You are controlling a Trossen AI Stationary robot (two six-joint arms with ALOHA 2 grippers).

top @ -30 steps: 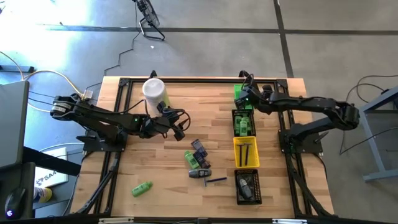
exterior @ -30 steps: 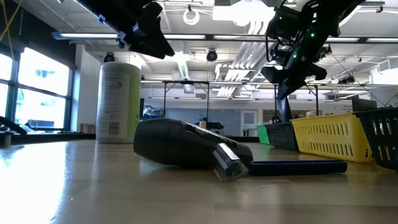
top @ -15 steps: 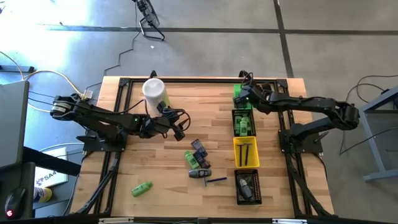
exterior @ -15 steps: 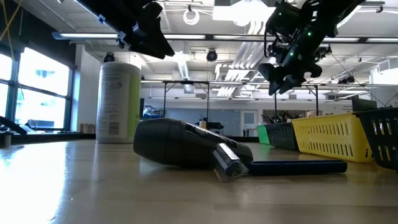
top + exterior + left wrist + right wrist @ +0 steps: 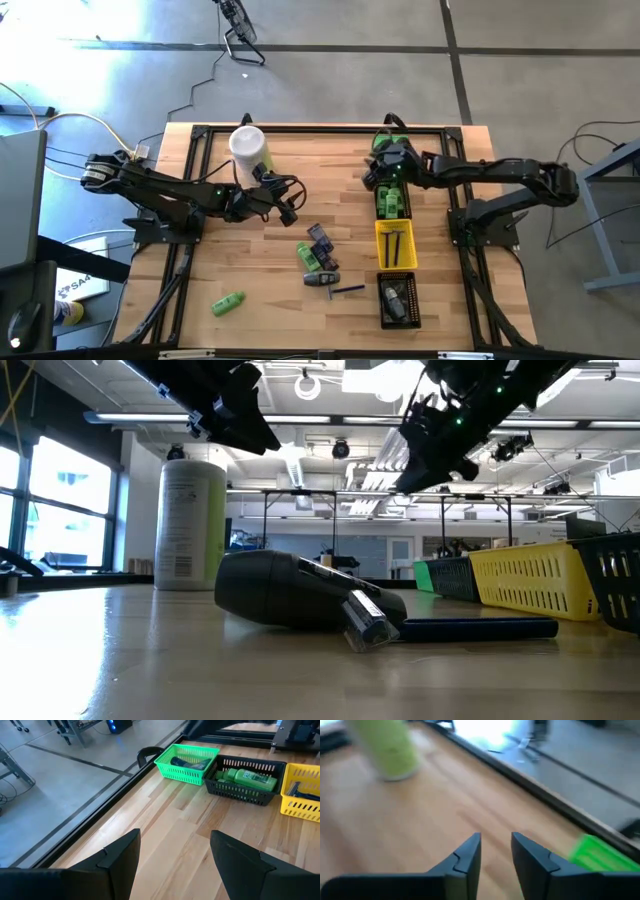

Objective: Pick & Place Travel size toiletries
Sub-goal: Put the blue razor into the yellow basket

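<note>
Right tool [image 5: 372, 176] has swung off the green bin [image 5: 385, 146] — empty, fingers narrowly apart.

Grey concrete floor [image 5: 330, 60]; bright windows [image 5: 60, 500], ceiling lights [image 5: 310, 385].

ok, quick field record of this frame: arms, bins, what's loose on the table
left gripper: raised beside the canister, fingers apart, empty
right gripper: raised by the green bin, fingers slightly apart, empty
bins: green, black bin with a green bottle, yellow bin, second black bin, in a row
loose: cluster of toiletries mid-table; lone green bottle near the front-left
</note>
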